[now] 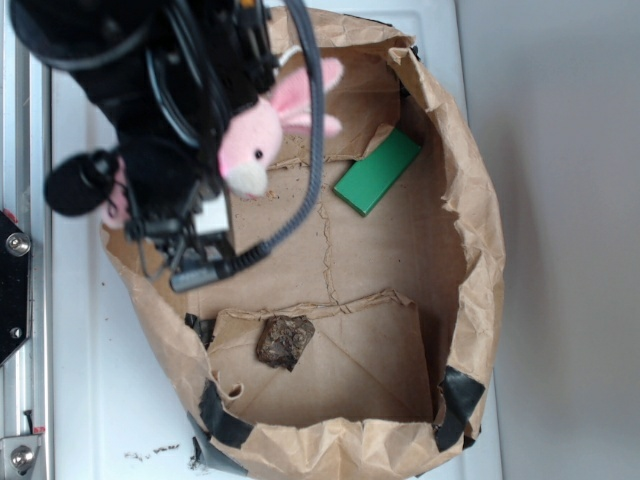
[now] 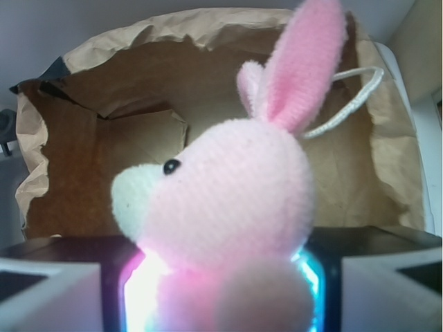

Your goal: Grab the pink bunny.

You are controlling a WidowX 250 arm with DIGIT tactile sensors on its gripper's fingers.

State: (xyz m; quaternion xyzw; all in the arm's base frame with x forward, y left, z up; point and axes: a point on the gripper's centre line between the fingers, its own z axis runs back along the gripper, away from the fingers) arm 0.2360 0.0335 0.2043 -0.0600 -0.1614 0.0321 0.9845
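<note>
A white table (image 1: 80,400) carries a large brown paper bag (image 1: 480,250), its crumpled walls rolled down and patched with black tape at the corners. The bag stands open, and its flat floor shows folded flaps. Over the bag's upper left corner hangs the black robot arm (image 1: 130,110), with cables looping down from it; it hides that part of the bag and its rim.

Inside the bag, a green flat block (image 1: 377,171) lies tilted near the upper wall, and a dark, lumpy brown object (image 1: 284,341) rests on the lower flap, well apart from the block. Neither touches the arm.

The pink bunny (image 1: 262,130) is held up at the arm's end, above the bag floor, with its whitish face pointing down and its ears toward the right in the exterior view. The fingers (image 2: 41,290) are clamped on the bunny's body.

The wrist view shows up close the bunny's black eye, a white loop of cord (image 2: 349,97) behind its ears, and the body pressed between the two pale fingers, lit from below. The block and the brown object do not appear there.
</note>
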